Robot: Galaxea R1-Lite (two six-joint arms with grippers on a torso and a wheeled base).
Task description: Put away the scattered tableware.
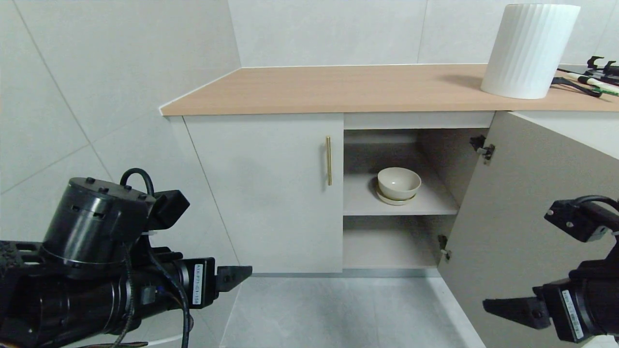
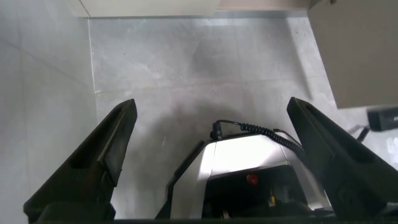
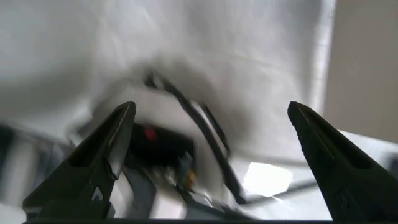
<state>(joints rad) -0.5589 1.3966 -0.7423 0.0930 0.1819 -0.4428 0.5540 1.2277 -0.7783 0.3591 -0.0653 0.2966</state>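
Both spread empty, left gripper [image 2: 211, 112] has the cream round ceramic bowl [image 1: 399, 182] at two o'clock, right gripper [image 3: 211, 112] at eleven, seemingly nearer.

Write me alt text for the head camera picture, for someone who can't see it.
A beige bowl sits on a small plate on the upper shelf of a white cabinet whose right door stands open, left door shut. A white ribbed container stands on the wooden countertop above; the left gripper and right gripper hang low in front, open.
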